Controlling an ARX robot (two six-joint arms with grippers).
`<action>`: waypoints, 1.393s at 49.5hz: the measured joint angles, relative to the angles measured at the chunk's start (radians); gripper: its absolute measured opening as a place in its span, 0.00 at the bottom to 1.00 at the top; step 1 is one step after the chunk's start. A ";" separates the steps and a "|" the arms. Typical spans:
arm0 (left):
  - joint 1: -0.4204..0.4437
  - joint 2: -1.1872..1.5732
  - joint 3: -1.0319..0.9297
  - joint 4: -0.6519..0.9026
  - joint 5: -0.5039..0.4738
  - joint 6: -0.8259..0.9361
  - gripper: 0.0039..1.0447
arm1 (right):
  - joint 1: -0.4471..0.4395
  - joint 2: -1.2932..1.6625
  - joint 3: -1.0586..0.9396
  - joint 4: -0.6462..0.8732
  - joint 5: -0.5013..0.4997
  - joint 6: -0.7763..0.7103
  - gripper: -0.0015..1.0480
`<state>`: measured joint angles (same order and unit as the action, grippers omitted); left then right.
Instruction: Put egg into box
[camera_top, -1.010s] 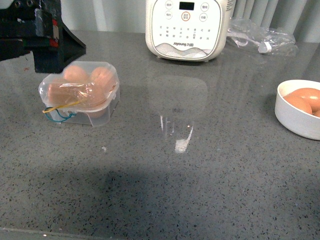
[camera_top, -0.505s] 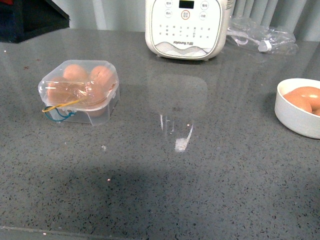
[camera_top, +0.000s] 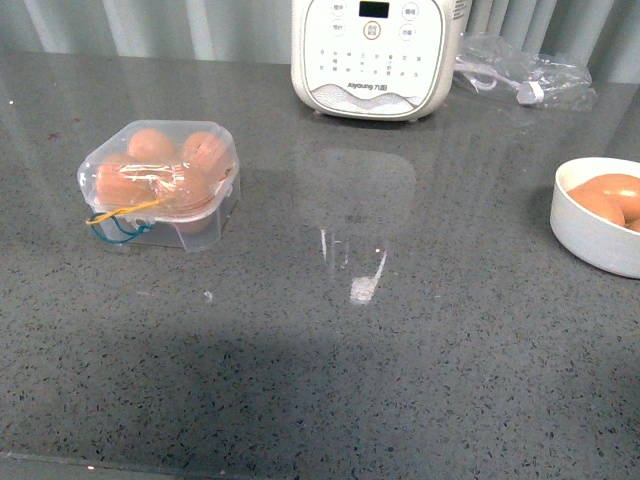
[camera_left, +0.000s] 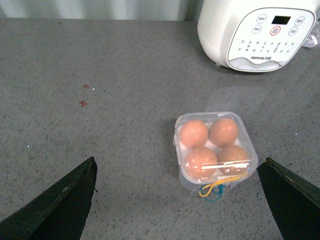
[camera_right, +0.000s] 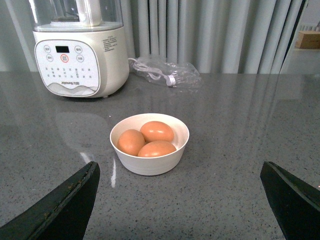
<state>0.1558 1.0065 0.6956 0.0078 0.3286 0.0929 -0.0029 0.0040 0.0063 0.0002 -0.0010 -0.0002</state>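
The box (camera_top: 205, 226) is a clear plastic case at the table's left with its lid shut. Several brown eggs (camera_top: 150, 145) sit inside it, and yellow and blue strings (camera_top: 120, 222) hang at its near side. In the left wrist view the box (camera_left: 184, 181) shows an egg (camera_left: 194, 133) in every slot. My left gripper (camera_left: 177, 200) hangs open well above it, holding nothing. Three more eggs (camera_right: 157, 131) lie in a white bowl (camera_right: 150, 165) at the right (camera_top: 590, 240). My right gripper (camera_right: 180, 200) is open and empty, short of the bowl. Neither arm appears in the front view.
A white kitchen appliance (camera_top: 375, 55) stands at the back centre. A crumpled plastic bag with a cable (camera_top: 520, 75) lies to its right. A white smear (camera_top: 362, 290) marks the grey tabletop mid-table. Small red spots (camera_left: 83, 102) lie left of the box.
The black left gripper, just above and behind the box a second ago, has risen out of the front view. The box, bowl and eggs have not moved.
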 joint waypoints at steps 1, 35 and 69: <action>0.021 -0.016 -0.010 -0.011 0.018 0.004 0.94 | 0.000 0.000 0.000 0.000 0.000 0.000 0.93; 0.149 -0.278 -0.379 0.406 -0.034 -0.072 0.51 | 0.000 0.000 0.000 0.000 0.000 0.000 0.93; -0.140 -0.586 -0.618 0.333 -0.327 -0.095 0.03 | 0.000 0.000 0.000 0.000 0.000 0.000 0.93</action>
<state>0.0154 0.4206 0.0776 0.3408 0.0017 -0.0021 -0.0029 0.0040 0.0063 0.0002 -0.0006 -0.0002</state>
